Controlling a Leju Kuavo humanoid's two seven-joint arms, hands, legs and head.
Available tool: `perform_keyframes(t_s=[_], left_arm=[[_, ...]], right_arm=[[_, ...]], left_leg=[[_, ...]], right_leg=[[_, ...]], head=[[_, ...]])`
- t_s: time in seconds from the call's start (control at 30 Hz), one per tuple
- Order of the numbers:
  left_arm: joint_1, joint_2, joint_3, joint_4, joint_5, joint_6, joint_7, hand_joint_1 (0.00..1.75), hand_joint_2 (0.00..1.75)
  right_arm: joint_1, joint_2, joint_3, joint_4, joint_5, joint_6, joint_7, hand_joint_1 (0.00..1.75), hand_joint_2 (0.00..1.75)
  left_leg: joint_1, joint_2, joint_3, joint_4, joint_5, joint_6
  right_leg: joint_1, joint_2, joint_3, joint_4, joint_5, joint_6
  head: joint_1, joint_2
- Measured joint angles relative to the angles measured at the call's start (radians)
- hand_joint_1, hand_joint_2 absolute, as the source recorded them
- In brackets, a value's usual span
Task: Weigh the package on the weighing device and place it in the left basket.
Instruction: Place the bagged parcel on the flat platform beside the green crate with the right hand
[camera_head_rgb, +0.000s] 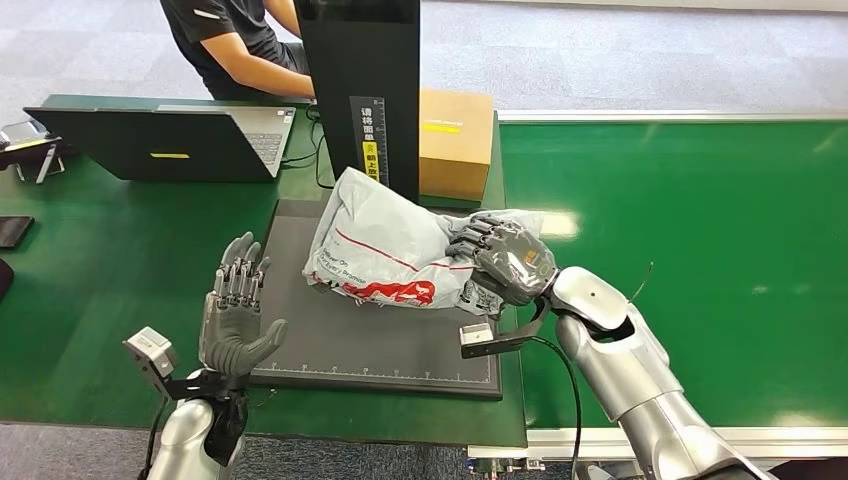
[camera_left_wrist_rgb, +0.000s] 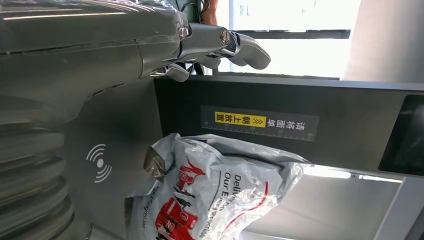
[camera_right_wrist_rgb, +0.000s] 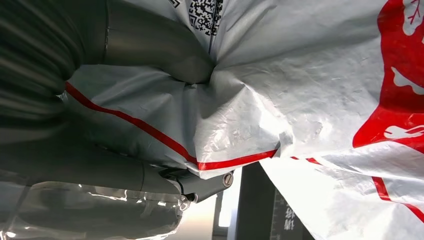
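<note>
Package (camera_head_rgb: 385, 255), a crumpled grey-white plastic mailer with red stripes and red print, is held above our dark weighing platform (camera_head_rgb: 370, 345) on the green bench (camera_head_rgb: 120, 270). Our right hand (camera_head_rgb: 500, 258) grips its right end, fingers pressed into the plastic. Our left hand (camera_head_rgb: 235, 315) hovers beside the platform, fingers spread, holding nothing. We read "Deliv…" and "Our E…" on the bag, plus a QR code.
</note>
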Motion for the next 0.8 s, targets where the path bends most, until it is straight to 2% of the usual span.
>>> perform_keyframes(t_s=[0.17, 0.2, 0.23, 0.3, 0.33, 0.37, 0.47, 0.63, 0.7, 0.8], left_arm=[[0.000, 0.007, -0.003, 0.001, 0.008, 0.009, -0.011, 0.00, 1.75], [-0.001, 0.008, -0.004, 0.001, 0.010, 0.010, -0.014, 0.00, 1.75], [-0.002, 0.008, -0.006, 0.001, 0.010, 0.012, -0.015, 0.00, 1.75], [-0.005, 0.010, -0.012, 0.001, 0.011, 0.019, -0.016, 0.00, 1.75], [-0.006, 0.010, -0.014, 0.001, 0.011, 0.022, -0.017, 0.00, 1.75], [-0.007, 0.011, -0.016, 0.001, 0.011, 0.025, -0.017, 0.00, 1.75], [-0.007, 0.012, -0.018, 0.001, 0.009, 0.031, -0.017, 0.00, 1.75], [-0.013, 0.013, -0.023, 0.001, -0.010, 0.033, -0.010, 0.00, 1.75], [-0.015, 0.013, -0.026, 0.001, -0.012, 0.034, -0.009, 0.00, 1.75], [-0.015, 0.013, -0.027, 0.001, -0.010, 0.035, -0.008, 0.00, 1.75]], right_arm=[[-0.075, 0.009, 0.065, 0.080, -0.005, -0.034, -0.026, 1.75, 1.75], [-0.098, 0.016, 0.084, 0.102, -0.009, -0.046, -0.034, 1.66, 1.75], [-0.122, 0.026, 0.103, 0.123, -0.016, -0.053, -0.040, 1.32, 1.75], [-0.165, 0.051, 0.141, 0.162, -0.039, -0.042, -0.045, 0.45, 1.75], [-0.182, 0.064, 0.158, 0.181, -0.055, -0.025, -0.043, 0.10, 1.75], [-0.197, 0.077, 0.173, 0.198, -0.072, -0.006, -0.039, 0.00, 1.75], [-0.227, 0.110, 0.208, 0.249, -0.108, 0.017, -0.019, 0.00, 1.75], [-0.235, 0.138, 0.241, 0.293, -0.144, -0.076, -0.022, 0.00, 1.75], [-0.233, 0.145, 0.246, 0.308, -0.187, -0.050, -0.031, 0.00, 1.75], [-0.231, 0.155, 0.249, 0.333, -0.249, 0.044, -0.031, 0.00, 1.75]], left_leg=[[0.000, 0.000, -0.001, 0.000, 0.000, 0.000], [0.000, 0.000, 0.000, 0.000, 0.000, 0.000], [0.000, 0.001, 0.000, 0.000, 0.000, 0.000], [0.000, 0.001, 0.000, 0.000, 0.000, 0.000], [0.000, 0.000, 0.000, 0.000, 0.001, 0.000], [0.000, 0.000, 0.000, 0.000, 0.001, 0.000], [0.000, 0.000, 0.000, 0.000, 0.001, -0.001], [0.000, 0.000, 0.000, 0.000, 0.001, -0.001], [0.000, 0.000, -0.001, 0.000, 0.001, -0.001], [0.000, 0.000, -0.001, 0.000, 0.001, -0.001]], right_leg=[[0.000, 0.000, 0.000, 0.000, 0.000, 0.000], [0.000, 0.001, 0.000, 0.000, 0.000, 0.000], [0.000, 0.001, 0.000, 0.000, 0.000, 0.000], [0.000, 0.000, 0.000, 0.000, 0.000, 0.000], [0.000, 0.000, 0.000, 0.001, 0.000, 0.000], [0.000, 0.000, 0.000, 0.001, 0.000, 0.000], [0.001, 0.000, -0.001, 0.001, 0.000, 0.000], [0.000, 0.000, -0.001, 0.001, 0.000, 0.000], [0.000, 0.000, -0.001, 0.001, 0.000, 0.000], [0.000, 0.000, -0.001, 0.001, 0.000, 0.000]], head=[[0.000, 0.000], [0.000, 0.000], [0.000, 0.000], [0.000, 0.000], [0.000, 0.000], [0.000, 0.000], [0.000, 0.000], [0.000, 0.000], [0.000, 0.000], [0.000, 0.000]])
